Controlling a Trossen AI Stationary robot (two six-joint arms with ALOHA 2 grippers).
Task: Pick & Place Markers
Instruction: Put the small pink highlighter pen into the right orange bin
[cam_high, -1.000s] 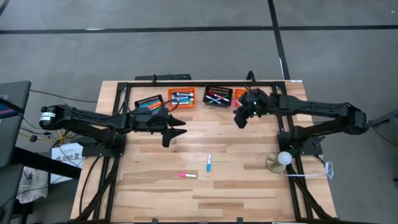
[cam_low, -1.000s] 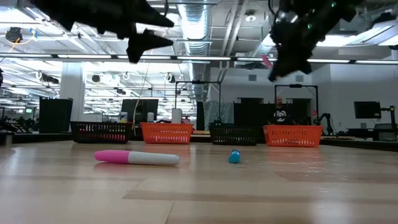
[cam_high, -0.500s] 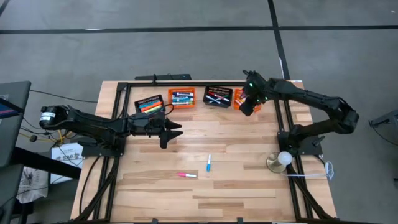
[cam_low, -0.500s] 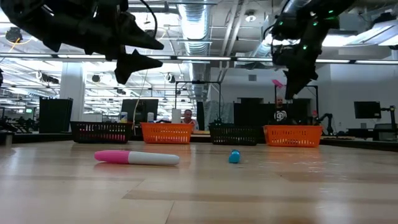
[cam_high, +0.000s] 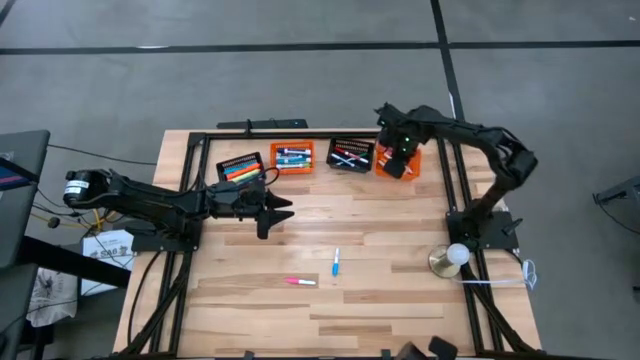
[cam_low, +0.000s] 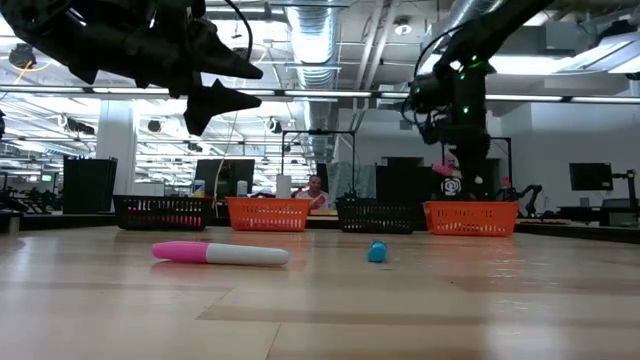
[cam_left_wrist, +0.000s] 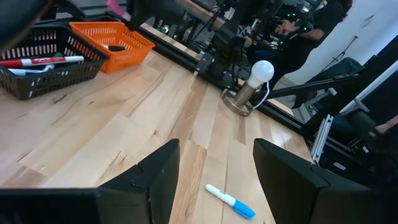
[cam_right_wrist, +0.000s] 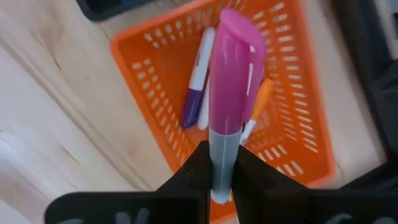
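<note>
Since a second ago the right gripper (cam_high: 396, 160) has swung back over the far orange basket (cam_high: 412, 163); the left gripper (cam_high: 275, 211) waits empty, jaws apart, near table centre

Low view: it hangs above that basket (cam_low: 471, 217)

Right wrist view: clamped on a pink marker (cam_right_wrist: 229, 93), long axis pointing down into the basket (cam_right_wrist: 155, 68), directly beneath, so release looks next

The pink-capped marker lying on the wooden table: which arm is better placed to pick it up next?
Left. The left hand is open, empty and nearer the pink-capped marker. The right hand is shut on another pink marker above the right-end orange slatted basket.
</note>
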